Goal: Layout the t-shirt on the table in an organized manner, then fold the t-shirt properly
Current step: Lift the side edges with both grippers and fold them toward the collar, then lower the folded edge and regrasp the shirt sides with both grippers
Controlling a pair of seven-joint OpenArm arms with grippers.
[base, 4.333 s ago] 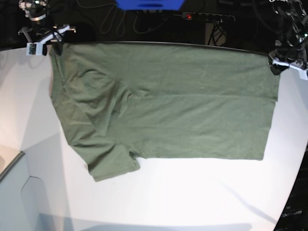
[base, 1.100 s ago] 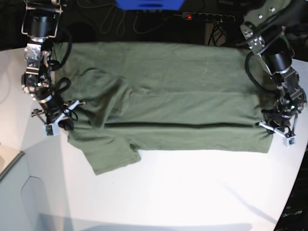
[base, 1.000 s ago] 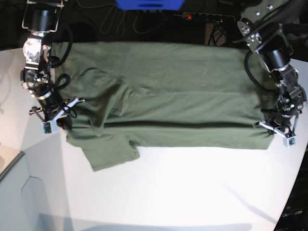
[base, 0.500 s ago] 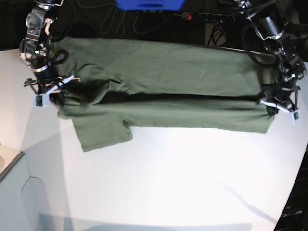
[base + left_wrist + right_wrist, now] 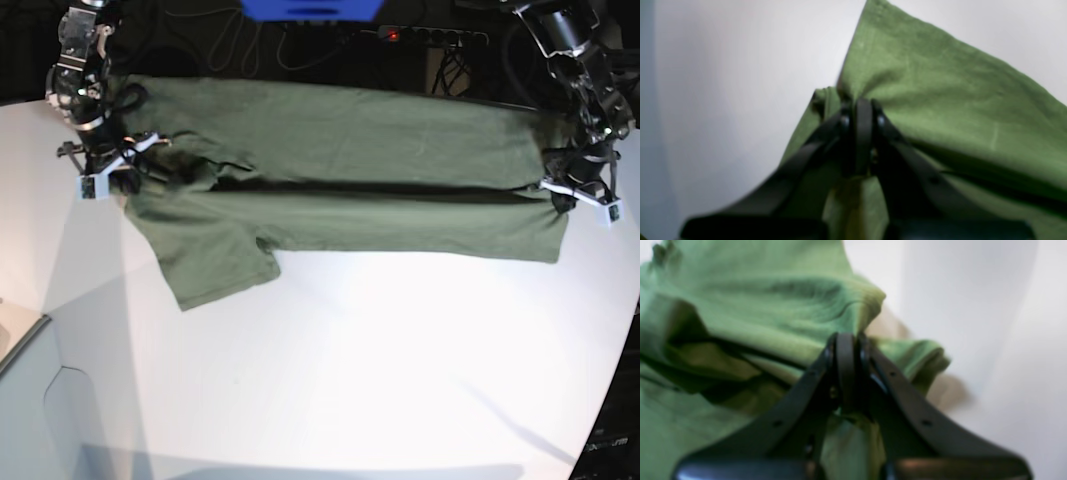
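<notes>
On white table, olive t-shirt without readable print, left tool and right tool clamped on its edges.

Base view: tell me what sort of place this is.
Probably a robotics lab bench, not a home. A bare white table holds only an olive-green t-shirt, gripped at each end by a robot pincer: left pincer, right pincer. Behind the table, a power strip and loose cables lie in the dark.

plain olive-green cotton t-shirt: solid, no print | smooth matte tabletop: white | gripper fingers: black | blue panel beyond table's far edge
</notes>
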